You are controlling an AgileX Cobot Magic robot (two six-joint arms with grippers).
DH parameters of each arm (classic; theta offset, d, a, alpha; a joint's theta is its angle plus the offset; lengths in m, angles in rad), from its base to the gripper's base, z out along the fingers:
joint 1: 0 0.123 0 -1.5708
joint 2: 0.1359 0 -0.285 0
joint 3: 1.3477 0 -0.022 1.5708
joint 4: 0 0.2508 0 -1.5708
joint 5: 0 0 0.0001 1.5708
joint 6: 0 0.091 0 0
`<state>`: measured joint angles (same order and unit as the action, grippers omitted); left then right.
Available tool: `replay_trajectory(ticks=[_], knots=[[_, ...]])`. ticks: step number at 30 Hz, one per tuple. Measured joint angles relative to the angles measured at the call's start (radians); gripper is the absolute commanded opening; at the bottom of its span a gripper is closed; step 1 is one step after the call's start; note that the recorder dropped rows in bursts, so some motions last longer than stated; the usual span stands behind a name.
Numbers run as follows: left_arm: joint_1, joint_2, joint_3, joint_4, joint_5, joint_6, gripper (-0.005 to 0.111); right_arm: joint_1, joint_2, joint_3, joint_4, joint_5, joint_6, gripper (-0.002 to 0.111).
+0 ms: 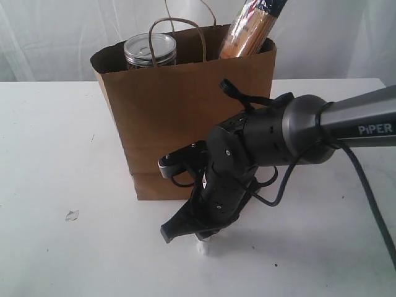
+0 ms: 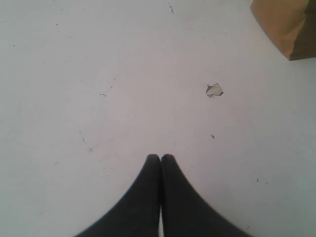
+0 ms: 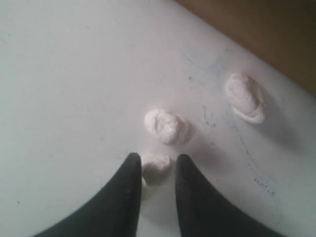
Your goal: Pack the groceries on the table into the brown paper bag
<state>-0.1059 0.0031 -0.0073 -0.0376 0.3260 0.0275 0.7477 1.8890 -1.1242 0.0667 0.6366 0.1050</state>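
Observation:
The brown paper bag (image 1: 179,111) stands upright on the white table (image 1: 49,154). A clear jar (image 1: 150,51) and the long spaghetti packet (image 1: 247,28) stick out of its top. Just in front of the bag, my right gripper (image 1: 189,236) points down at the table. Its jaws (image 3: 157,159) stand a little apart around a small white lump (image 3: 156,165), which touches one finger and sits just off the other. My left gripper (image 2: 160,157) is shut and empty over bare table. It does not show in the exterior view.
Two more white lumps (image 3: 165,126) (image 3: 245,97) lie on the table between my right gripper and the bag's base (image 3: 266,34). A small clear scrap (image 2: 214,90) (image 1: 72,215) lies left of the bag, whose corner (image 2: 289,24) shows ahead of my left gripper.

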Motion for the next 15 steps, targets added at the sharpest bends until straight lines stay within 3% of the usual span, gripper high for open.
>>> replay_trajectory(ticks=[5,15], knots=[[0.0,0.0,0.0,0.0,0.0,0.0,0.0,0.0,0.002,0.0,0.002,0.0,0.006,0.002],[0.0,0.0,0.0,0.0,0.0,0.0,0.0,0.0,-0.056,-0.037,0.067,0.131,0.008,0.001]])
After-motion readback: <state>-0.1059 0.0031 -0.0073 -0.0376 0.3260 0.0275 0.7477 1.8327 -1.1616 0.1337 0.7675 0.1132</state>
